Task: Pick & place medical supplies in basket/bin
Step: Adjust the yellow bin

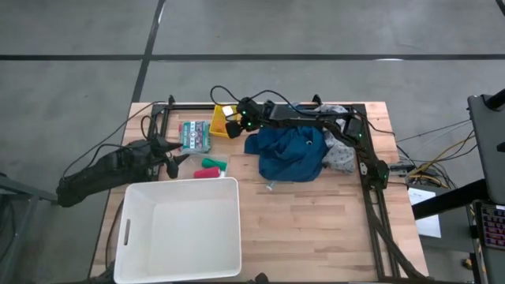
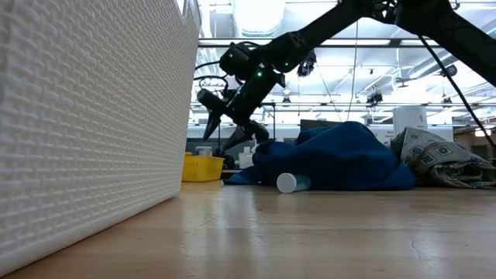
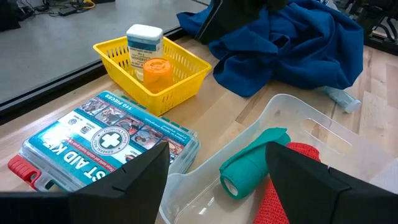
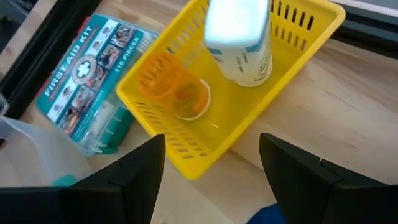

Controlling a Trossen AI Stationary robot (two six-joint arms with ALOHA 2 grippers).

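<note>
A yellow basket (image 4: 249,93) holds an orange bottle (image 4: 177,90) beside a deep blue garment (image 1: 290,154).

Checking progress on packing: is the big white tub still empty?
Empty. From above, the white tub shows only its bare floor; the blue garment lies on the table.

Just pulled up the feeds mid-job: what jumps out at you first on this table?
The big white tub fills the near left corner, with nothing visible inside. Next is the crumpled blue garment at the table's middle right, a grey patterned cloth beside it. The right pincer hangs open over a small yellow basket holding a white bottle and an orange one, while the left pincer waits open by the first aid kit.
</note>
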